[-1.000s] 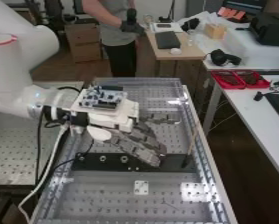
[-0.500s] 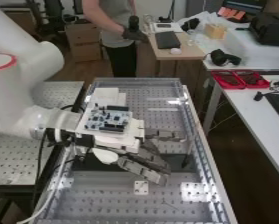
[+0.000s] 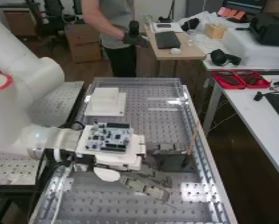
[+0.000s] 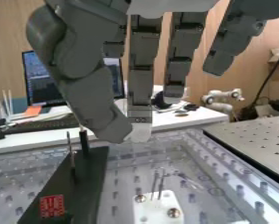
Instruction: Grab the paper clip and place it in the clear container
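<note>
- Hand [image 4: 144, 60], open: your fingers reach forward, nearly level and spread, the thumb set apart and lowered, with nothing between them. The gap presumably leaves room for a pinch on a small, flat object.
- Candidates for the paper clip, below your fingers: two thin dark strips [image 4: 155, 185] stand over the white plate [image 4: 156, 207], and a pale wire-like shape [image 4: 189, 181] lies just beside it. You cannot tell whether either is the clip.
- White plate, beneath your fingers: two screws [image 4: 173, 212] sit in it, probably to fix it to the perforated bench [image 4: 126, 172].
- Black plate [image 4: 76, 175], below your thumb side: it bears a dark upright post [image 4: 84, 140], which your thumb would need to clear on descent.
- White block [image 3: 106, 102], beyond the hand towards the bench's far end: it rests flat, well away from your fingertips.
- Grasp, by judgement, is the pending step: you would lower thumb and finger together, since a thin wire may slide or slip from broad pads. Your clear container cannot be identified with certainty.
</note>
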`<state>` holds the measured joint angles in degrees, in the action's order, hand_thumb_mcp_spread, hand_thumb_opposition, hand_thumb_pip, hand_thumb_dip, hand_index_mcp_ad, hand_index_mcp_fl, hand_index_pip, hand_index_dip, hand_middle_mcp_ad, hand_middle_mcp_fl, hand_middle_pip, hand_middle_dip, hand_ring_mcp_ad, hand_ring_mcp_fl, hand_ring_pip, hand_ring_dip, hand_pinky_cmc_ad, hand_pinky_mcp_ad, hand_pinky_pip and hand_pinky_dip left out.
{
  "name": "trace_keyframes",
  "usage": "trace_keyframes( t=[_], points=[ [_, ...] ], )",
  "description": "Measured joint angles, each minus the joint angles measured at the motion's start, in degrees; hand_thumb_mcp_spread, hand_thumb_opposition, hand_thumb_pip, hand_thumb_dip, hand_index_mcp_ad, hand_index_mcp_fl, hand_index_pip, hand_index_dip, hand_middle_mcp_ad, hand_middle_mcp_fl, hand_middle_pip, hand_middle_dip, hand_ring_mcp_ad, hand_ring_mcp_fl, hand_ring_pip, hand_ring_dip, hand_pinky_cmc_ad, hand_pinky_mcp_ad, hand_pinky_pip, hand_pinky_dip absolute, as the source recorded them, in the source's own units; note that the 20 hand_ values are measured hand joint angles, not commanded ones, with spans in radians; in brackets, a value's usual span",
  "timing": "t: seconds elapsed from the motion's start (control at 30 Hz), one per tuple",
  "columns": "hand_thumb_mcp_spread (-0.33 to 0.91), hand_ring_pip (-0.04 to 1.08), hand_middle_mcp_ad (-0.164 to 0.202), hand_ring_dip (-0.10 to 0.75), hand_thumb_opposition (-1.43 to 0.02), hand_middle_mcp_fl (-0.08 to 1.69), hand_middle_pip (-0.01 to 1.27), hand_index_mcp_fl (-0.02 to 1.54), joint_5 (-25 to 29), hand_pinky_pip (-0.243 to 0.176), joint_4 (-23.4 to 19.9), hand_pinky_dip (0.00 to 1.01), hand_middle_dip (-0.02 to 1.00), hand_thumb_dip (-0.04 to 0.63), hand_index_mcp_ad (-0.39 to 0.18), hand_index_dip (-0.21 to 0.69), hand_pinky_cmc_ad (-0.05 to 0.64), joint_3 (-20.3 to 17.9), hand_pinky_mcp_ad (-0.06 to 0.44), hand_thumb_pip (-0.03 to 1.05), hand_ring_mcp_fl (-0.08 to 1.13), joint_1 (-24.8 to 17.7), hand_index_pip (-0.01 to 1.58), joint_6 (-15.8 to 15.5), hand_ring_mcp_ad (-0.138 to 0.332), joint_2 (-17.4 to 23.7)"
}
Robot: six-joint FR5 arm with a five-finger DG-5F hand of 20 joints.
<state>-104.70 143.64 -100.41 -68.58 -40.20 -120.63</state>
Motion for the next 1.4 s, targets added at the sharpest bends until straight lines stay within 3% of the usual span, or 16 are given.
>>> trace_keyframes(
  t=[0.23,0.3,0.37,0.5,0.67,1.17,1.4],
  points=[
    [0.62,0.11,-0.096,0.473,-0.88,0.61,0.61,0.08,-0.85,0.017,-0.91,0.20,0.66,0.298,-0.124,-0.173,0.379,0.27,0.229,0.67,0.41,0.84,0.10,0.25,0.031,-1.02],
    [0.65,0.14,-0.098,0.483,-0.88,0.65,0.68,0.09,-1.03,0.021,-1.62,0.20,0.67,0.298,-0.131,-0.173,0.384,0.22,0.227,0.67,0.41,1.08,0.12,0.42,0.035,-1.22],
    [0.70,0.14,-0.134,0.483,-0.91,0.77,0.82,0.08,-1.19,0.023,-2.18,0.19,0.69,0.298,-0.136,-0.173,0.379,0.16,0.229,0.67,0.41,1.37,0.12,0.61,0.037,-1.53],
    [0.70,0.14,-0.136,0.489,-0.94,0.77,0.85,0.08,-1.40,0.033,-2.98,0.20,0.69,0.304,-0.138,-0.173,0.401,0.15,0.227,0.67,0.42,1.68,0.12,0.80,0.037,-1.95],
    [0.70,0.16,-0.138,0.490,-0.94,0.76,0.86,0.10,-1.97,0.051,-3.03,0.19,0.70,0.300,-0.138,-0.173,0.414,0.70,0.229,0.66,0.43,1.99,0.15,0.74,0.037,-2.50],
    [0.70,0.16,-0.134,0.497,-0.95,0.73,0.86,0.10,-2.73,0.051,-2.04,0.20,0.72,0.300,-0.138,-0.173,0.414,1.57,0.230,0.66,0.44,2.34,0.17,0.37,0.035,-3.21],
    [0.68,0.16,-0.138,0.497,-0.96,0.66,0.77,0.10,-2.71,0.051,-2.10,0.20,0.75,0.300,-0.143,-0.173,0.426,1.49,0.232,0.66,0.43,2.27,0.17,0.53,0.035,-3.20]
  ],
)
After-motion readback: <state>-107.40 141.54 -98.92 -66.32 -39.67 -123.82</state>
